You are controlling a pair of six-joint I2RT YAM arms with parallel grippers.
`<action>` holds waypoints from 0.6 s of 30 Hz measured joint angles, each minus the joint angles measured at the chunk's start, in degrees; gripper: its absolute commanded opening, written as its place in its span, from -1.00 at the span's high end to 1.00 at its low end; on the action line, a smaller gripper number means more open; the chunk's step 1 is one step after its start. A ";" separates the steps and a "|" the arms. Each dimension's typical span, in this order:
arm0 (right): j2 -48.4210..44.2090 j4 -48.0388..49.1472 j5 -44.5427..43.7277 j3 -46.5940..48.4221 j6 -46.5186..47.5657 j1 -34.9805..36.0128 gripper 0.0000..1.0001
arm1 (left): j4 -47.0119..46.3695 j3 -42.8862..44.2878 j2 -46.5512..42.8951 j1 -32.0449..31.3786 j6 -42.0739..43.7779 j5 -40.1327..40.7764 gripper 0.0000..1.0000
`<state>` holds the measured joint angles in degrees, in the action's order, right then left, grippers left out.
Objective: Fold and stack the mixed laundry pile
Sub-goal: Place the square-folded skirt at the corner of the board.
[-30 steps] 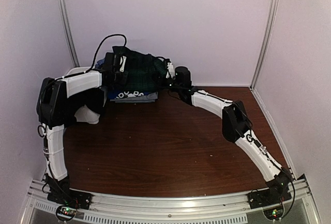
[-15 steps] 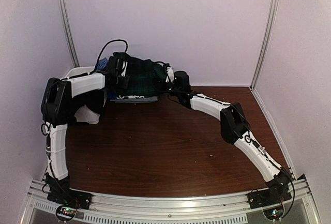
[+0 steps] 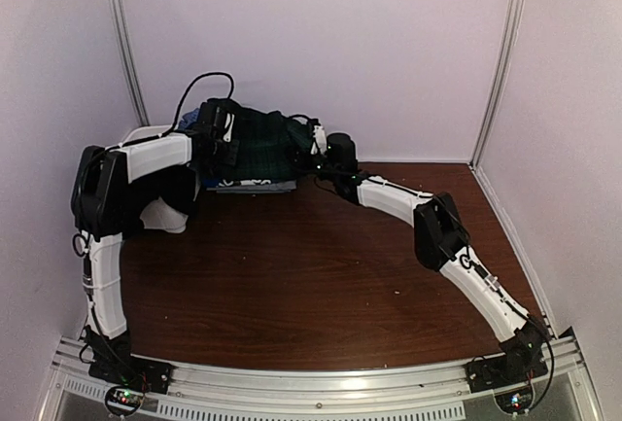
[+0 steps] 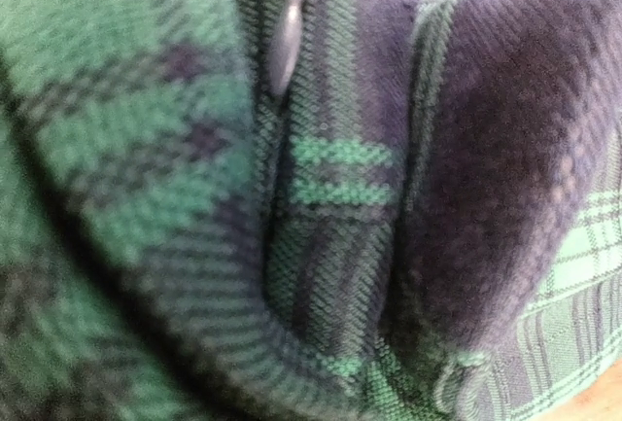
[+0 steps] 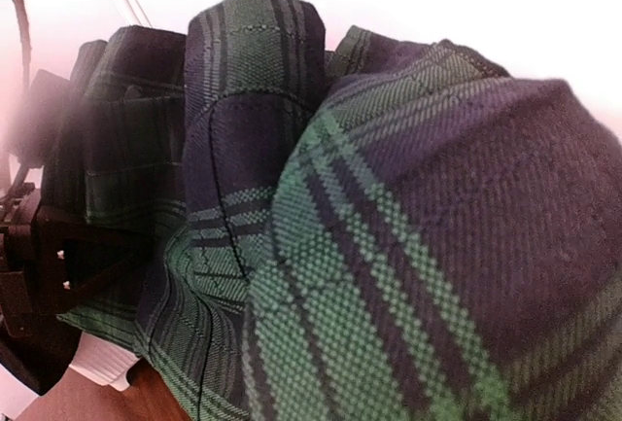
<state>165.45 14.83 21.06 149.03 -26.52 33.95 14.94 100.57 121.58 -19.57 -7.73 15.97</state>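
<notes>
A dark green tartan skirt is stretched between my two grippers at the back of the table. It hangs low over a folded blue T-shirt, whose printed edge shows under it. My left gripper is at the skirt's left end and my right gripper at its right end. Bunched tartan skirt fills the left wrist view, with a metal zipper pull at the top. More pleated tartan skirt fills the right wrist view. The cloth hides both pairs of fingers.
A white basket stands at the left behind my left arm's elbow. White walls close the back and both sides. Bare brown tabletop lies between the arms.
Both grippers have carried the skirt lower over the folded blue T-shirt. Less of its print shows now.
</notes>
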 measured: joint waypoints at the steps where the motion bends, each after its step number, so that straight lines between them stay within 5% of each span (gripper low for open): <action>1: 0.00 0.02 -0.37 0.00 -0.22 0.00 0.20 | 0.26 0.33 0.28 0.17 -0.15 -0.04 1.00; 2: 0.00 0.02 -1.09 0.00 -0.22 -0.07 0.10 | 0.63 0.55 0.48 0.44 -0.24 0.39 1.00; 8: -0.09 0.02 -4.92 -0.13 -0.98 -2.97 -0.49 | 5.22 5.14 4.57 4.15 0.63 3.48 -0.06; 12: -1.49 -0.09 -6.05 -2.34 -1.38 -4.68 -0.59 | 8.13 13.35 9.11 4.46 1.90 4.17 -0.44; 18: -6.95 0.00 -6.32 -8.79 -0.83 -5.44 -0.77 | 12.37 20.31 10.25 4.20 4.55 5.29 -0.60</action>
<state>158.50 14.83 14.74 140.25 -27.35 28.51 27.31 120.88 131.83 -15.38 -3.18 21.26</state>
